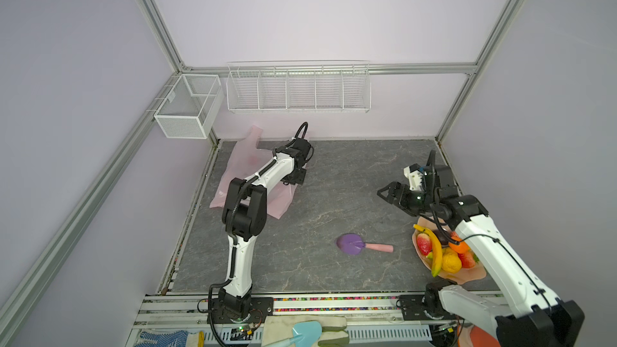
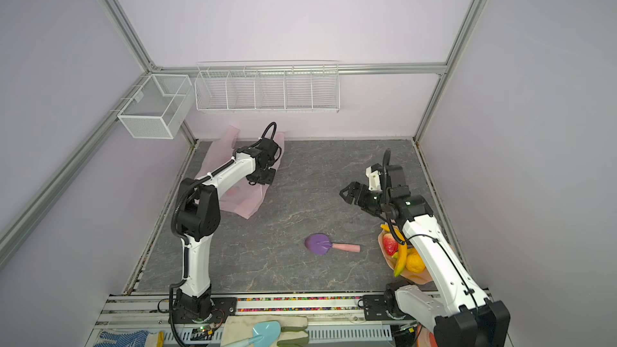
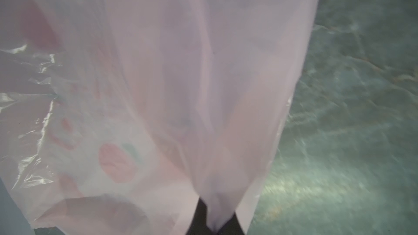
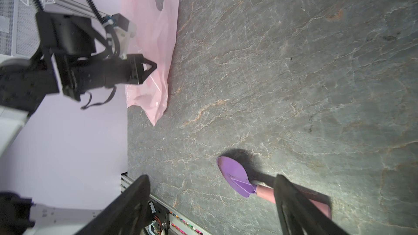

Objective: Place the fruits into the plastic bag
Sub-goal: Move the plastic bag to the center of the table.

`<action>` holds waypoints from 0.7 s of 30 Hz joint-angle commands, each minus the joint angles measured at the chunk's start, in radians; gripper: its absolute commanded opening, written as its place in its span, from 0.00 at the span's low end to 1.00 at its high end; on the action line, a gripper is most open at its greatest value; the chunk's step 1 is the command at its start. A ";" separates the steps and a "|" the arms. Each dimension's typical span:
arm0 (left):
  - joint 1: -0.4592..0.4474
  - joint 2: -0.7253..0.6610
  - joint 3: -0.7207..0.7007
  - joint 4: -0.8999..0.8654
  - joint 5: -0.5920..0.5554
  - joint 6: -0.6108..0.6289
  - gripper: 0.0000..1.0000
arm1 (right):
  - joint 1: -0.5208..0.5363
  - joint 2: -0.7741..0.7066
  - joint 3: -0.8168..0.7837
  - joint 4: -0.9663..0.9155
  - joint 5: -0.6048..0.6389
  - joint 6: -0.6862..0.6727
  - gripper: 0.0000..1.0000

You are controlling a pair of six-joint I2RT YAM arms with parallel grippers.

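Pink film fills the blurred left wrist view: the plastic bag (image 3: pixel 158 64) spreads out from the left jaws. They are closed tight, and a fold of the film is caught between their black tips. In both top views the left arm (image 1: pixel 267 171) reaches over the bag. The rest of it lies slack on the grey stone-patterned desk (image 1: pixel 334 178) beneath and behind those jaws, with a handle loop up against the back wall.

The right jaws stand wide apart with nothing between them, held above the desk and well away from the bag. The fruits (image 1: pixel 440 253) are heaped on a tan plate (image 1: pixel 467 277) to the right of the right jaws, partly under the right arm (image 1: pixel 484 245). Among them are a red strawberry (image 1: pixel 424 243), a yellow banana (image 1: pixel 435 252) and a bumpy yellow fruit (image 1: pixel 451 261); none is in the bag. A purple scoop (image 1: pixel 350 244) with a pink handle lies flat on the desk between the two pairs of jaws, nearer the right pair.
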 commanded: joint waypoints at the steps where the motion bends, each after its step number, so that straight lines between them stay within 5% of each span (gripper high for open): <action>1: -0.100 -0.162 -0.160 0.120 0.027 0.104 0.03 | 0.003 0.098 0.080 0.064 -0.006 0.044 0.88; 11: -0.420 -0.618 -0.672 0.362 0.073 0.246 0.03 | -0.018 0.419 0.339 0.081 -0.039 -0.059 0.88; 17: -0.465 -0.804 -0.807 0.358 0.110 0.308 0.03 | -0.032 0.573 0.488 -0.008 -0.086 -0.232 0.88; 21: -0.482 -0.889 -0.885 0.354 0.034 0.382 0.04 | -0.033 0.633 0.489 -0.004 -0.164 -0.249 0.92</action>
